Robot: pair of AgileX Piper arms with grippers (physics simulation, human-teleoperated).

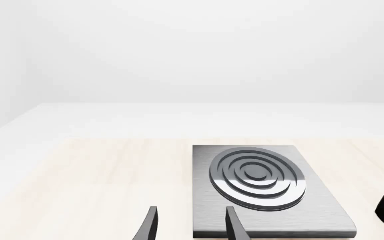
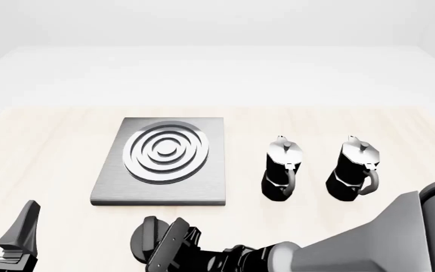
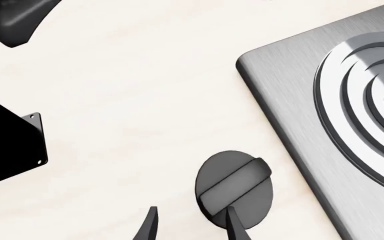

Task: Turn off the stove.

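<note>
Stove plate (image 2: pixel 123 184): flat on the tabletop (image 2: pixel 51 141), left of centre, nearer the left edge than the right; concentric rings (image 2: pixel 167 151) on its far half. Also seen in left wrist view (image 1: pixel 319 200) and right wrist view (image 3: pixel 292 105).

Knob (image 2: pixel 143 238): black, round, ridged; lying apart from the plate, just off its near edge, close to the near edge of the table. In right wrist view (image 3: pixel 235 187), ridge running diagonally across the disc, bare wood between knob and plate.

Right gripper (image 2: pixel 174 245): reaching across from the right along the near edge, right beside the knob. Right wrist view (image 3: pixel 190 225): fingers parted narrowly, nothing between them; one fingertip (image 3: pixel 235 225) overlapping the knob's rim, contact not determinable.

Left gripper (image 2: pixel 2 224): near the near-left corner, well apart from knob and plate. Left wrist view (image 1: pixel 190 225): fingers parted narrowly, holding nothing.

Two moka pots (image 2: pixel 282 170) (image 2: pixel 353 170): upright, side by side, right of the plate, toward the right edge.
</note>
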